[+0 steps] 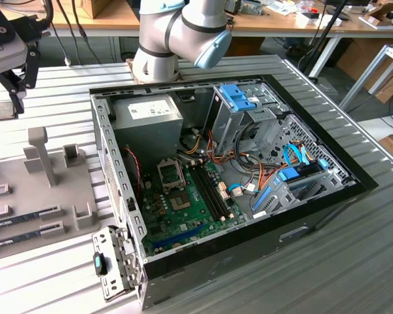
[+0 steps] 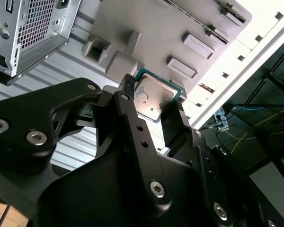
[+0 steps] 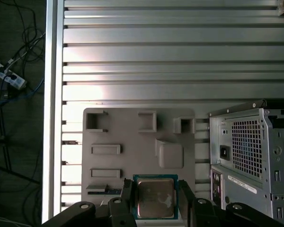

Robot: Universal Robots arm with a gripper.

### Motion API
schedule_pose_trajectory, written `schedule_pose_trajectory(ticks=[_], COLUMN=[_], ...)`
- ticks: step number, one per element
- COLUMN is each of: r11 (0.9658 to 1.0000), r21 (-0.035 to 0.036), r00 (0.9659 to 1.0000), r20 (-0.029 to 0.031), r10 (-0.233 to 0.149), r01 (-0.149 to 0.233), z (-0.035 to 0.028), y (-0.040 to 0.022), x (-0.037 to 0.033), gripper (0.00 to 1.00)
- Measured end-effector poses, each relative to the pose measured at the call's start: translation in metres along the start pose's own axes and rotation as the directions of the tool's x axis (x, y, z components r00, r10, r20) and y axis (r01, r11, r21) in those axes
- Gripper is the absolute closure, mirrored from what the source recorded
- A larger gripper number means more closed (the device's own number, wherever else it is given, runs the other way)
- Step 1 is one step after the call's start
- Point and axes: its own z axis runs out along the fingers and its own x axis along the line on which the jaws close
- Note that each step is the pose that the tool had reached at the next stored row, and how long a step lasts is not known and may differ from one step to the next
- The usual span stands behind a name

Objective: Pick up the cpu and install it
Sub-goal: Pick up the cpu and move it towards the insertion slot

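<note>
Two fingers point(image 3: 127, 201): black, one on each opposite edge of the cpu, pressed against it in both wrist views.
Gripper point(image 3: 156, 191) point(image 2: 153, 100): clamped on the chip, whose flat top faces the cameras.
Cpu point(image 3: 155, 198) point(image 2: 154, 97): a thin square with a smudged silver-grey top and a green rim. It is held between the fingertips over the near edge of the holder plate, close to a raised block point(image 3: 170, 153).
Holder plate point(image 3: 132, 137) point(image 2: 146, 28) point(image 1: 26, 196): light grey with moulded pockets and narrow slots. It lies on the table just beside the computer case.
Table point(image 3: 180, 56) point(image 1: 314, 261): ribbed aluminium slats running under both plate and case.
Computer case point(image 3: 246, 151) point(image 1: 249, 255): black, lying with its open side up in the exterior view.
Motherboard point(image 1: 183, 209): green, lying flat on the case floor.
Socket point(image 1: 171, 171): metal-framed, on the board beside the long black memory slots point(image 1: 209, 190).
Arm point(image 1: 177, 33): grey joints with a pale blue cap, standing behind the case.
Floor: a power strip point(image 3: 9, 78) with cables lies past the table edge.
</note>
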Motion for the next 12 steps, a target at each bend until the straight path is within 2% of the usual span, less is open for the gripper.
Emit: schedule_pose_trajectory(ticks=[12], r11=[1.0000], r21=[0.0000], r00=[1.0000], r20=[0.0000], r10=[0.000], r01=[0.000], z=[0.0003], y=[0.0002], x=[-0.0132], gripper=[0.53])
